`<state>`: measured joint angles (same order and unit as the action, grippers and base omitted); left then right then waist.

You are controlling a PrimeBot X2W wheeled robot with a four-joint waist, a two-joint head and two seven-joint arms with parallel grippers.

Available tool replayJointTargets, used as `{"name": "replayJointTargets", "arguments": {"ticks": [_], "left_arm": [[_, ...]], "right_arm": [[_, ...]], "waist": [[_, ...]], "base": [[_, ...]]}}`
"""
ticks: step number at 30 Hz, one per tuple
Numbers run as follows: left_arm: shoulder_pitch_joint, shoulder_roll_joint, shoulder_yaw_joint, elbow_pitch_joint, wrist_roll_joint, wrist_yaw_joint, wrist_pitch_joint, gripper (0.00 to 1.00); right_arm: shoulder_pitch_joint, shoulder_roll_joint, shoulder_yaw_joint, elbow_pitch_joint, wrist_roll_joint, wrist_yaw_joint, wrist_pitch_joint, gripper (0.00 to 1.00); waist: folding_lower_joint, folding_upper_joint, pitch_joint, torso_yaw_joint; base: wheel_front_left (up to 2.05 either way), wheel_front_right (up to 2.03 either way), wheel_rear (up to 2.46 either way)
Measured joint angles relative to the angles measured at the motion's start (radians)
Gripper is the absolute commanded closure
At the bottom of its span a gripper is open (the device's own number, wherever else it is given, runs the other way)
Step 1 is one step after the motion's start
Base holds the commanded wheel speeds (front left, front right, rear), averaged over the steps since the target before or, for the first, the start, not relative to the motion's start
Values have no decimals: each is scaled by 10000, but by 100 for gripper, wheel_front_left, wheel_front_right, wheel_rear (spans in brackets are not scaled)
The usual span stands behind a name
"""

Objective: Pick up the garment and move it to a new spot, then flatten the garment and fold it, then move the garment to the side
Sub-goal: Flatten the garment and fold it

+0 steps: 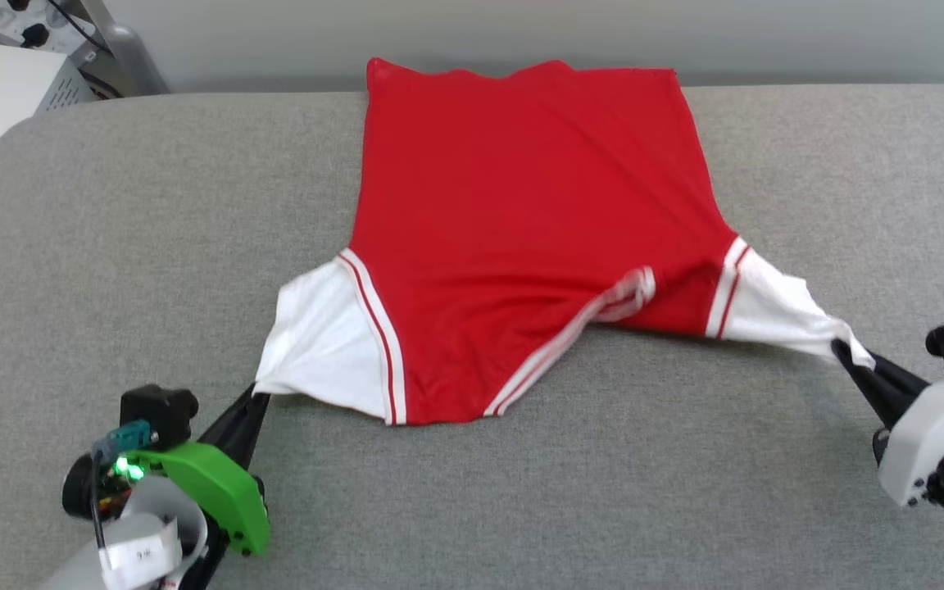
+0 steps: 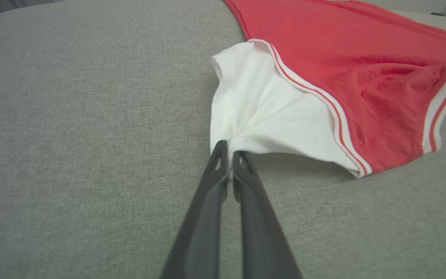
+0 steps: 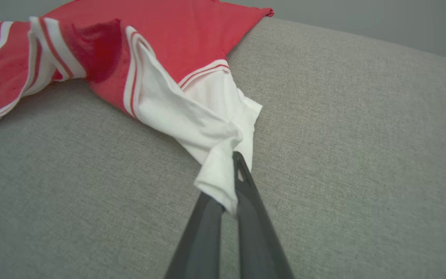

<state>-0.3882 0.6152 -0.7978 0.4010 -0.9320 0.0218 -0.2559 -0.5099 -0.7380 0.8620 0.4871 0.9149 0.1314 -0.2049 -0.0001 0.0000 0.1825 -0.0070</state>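
The garment lies across the middle of the grey desk, its white sleeves pinched on the near side by the left end effector and the right end effector; uneven pulling could slip either thin grip or worsen the bunched collar.

Black-fingered left claw has a green housing with screws.
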Motion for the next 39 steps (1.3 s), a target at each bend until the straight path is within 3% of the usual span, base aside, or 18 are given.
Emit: {"name": "replayJointTargets", "arguments": {"ticks": [9, 10, 17, 18, 19, 20, 27, 32, 39], "left_arm": [[2088, -52, 606, -604, -19, 489, 0, 100], [2479, -146, 725, -673, -19, 539, 0, 100], [2784, -316, 1020, -738, 192, 616, 0, 100], [2785, -355, 1101, -784, 272, 616, 0, 100], [2791, -464, 1285, -924, 545, 617, 0, 100], [2790, -497, 1317, -972, 711, 621, 0, 100], [2724, -765, 1806, -1910, 1647, 972, 0, 100], [2409, -926, 2092, -2775, 2201, 1185, 0, 100], [1811, -1329, 2341, -3580, 2821, 1202, 0, 100]], "right_arm": [[2833, -439, -1381, -422, 130, 2, -79, 100], [3697, -445, -1705, -552, 140, 2, 123, 100], [4705, -245, -2602, -1022, -48, 6, 828, 100], [4769, -207, -2775, -1099, -198, 6, 901, 95], [4927, -136, -3348, -1440, -407, 6, 1289, 7], [4937, -136, -3574, -1592, -504, 6, 1344, 0], [4734, -550, -6092, -3486, -1043, 4, 2188, 0], [3145, -667, -8073, -4711, -1641, 2, 3394, 0], [-450, -681, -8293, -5095, -2140, 2, 6694, 0]], "waist": [[0, 0, -631, 0], [0, 0, -638, 70], [0, 0, -445, 156], [0, 0, -424, 178], [0, 0, -371, 239], [0, 0, -354, 255], [0, 0, -29, 432], [0, 0, 495, 637], [0, 0, 1548, 1082]], "base": [[0, 0, 0], [0, 0, 0], [0, 0, 0], [0, 0, 0], [0, 0, 0], [0, 0, 0], [0, 0, 0], [0, 0, 0], [0, 0, 0]]}}
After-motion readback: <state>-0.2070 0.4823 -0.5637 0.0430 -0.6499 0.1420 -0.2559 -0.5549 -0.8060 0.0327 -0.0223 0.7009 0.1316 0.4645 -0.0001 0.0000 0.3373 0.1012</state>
